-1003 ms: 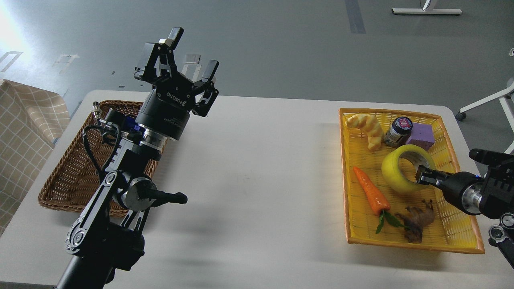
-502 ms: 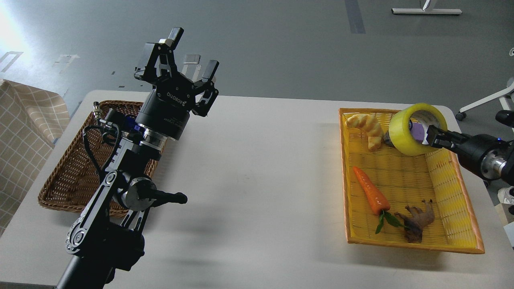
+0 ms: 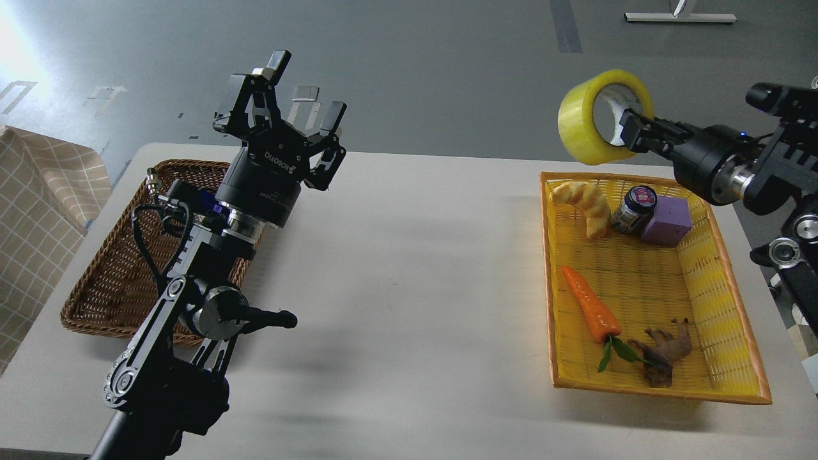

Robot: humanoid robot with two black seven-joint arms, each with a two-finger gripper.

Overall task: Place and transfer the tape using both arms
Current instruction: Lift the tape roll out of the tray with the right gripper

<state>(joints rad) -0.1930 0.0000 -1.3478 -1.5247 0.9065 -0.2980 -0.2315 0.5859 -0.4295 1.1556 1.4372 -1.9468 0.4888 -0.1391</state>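
The tape [image 3: 585,124], a yellowish translucent roll with a pale core, hangs in the air above the far edge of the yellow basket [image 3: 735,319]. My right gripper [image 3: 629,128] is shut on the roll's right wall, one finger inside the ring. My right arm comes in from the right edge. My left gripper [image 3: 297,92] is open and empty, fingers pointing up, above the far left of the table, up and to the right of the wicker basket [image 3: 108,287].
The yellow basket holds a bread piece [image 3: 585,204], a dark jar [image 3: 632,207], a purple block [image 3: 668,220], a carrot [image 3: 591,306] and a brown root-like thing [image 3: 664,351]. The white table [image 3: 409,268] lies between the two baskets. A checked cloth [image 3: 38,211] is at the left.
My right gripper has lifted the tape out of the yellow basket, up and to the left, well above the table. My left arm has barely moved.
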